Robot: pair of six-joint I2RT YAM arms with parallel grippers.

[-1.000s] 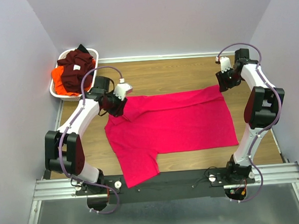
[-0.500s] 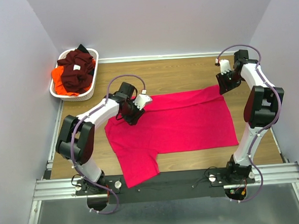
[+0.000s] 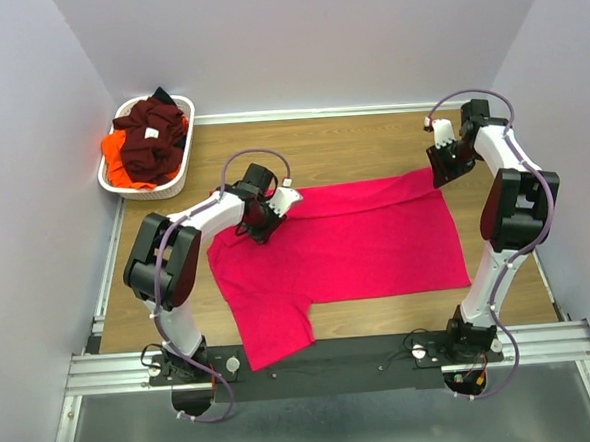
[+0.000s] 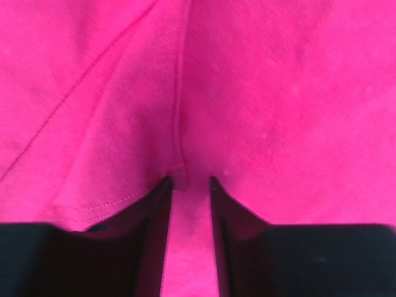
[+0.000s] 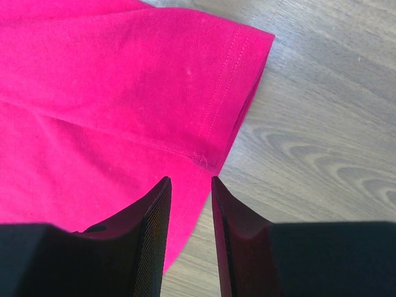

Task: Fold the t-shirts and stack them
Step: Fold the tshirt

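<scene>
Moved: your left gripper [image 3: 259, 226] has swung in from the shirt's left edge onto the cloth.
Shirt: the pinkish-red t-shirt [image 3: 366, 242] lies at table centre with its far side folded over.
Left side: the left gripper sits at the shirt's 10 o'clock. Its jaws are narrowly apart with a cloth ridge in the gap, and you cannot tell whether they grip it.
Right side: the right gripper [image 5: 189, 179] sits at the shirt's 2 o'clock, jaws part-open over the cloth's edge, holding nothing.
Far corner: at 10 o'clock, the white basket [image 3: 110, 182] holds the maroon t-shirt [image 3: 158, 139] and the orange t-shirt [image 3: 117, 158].
</scene>
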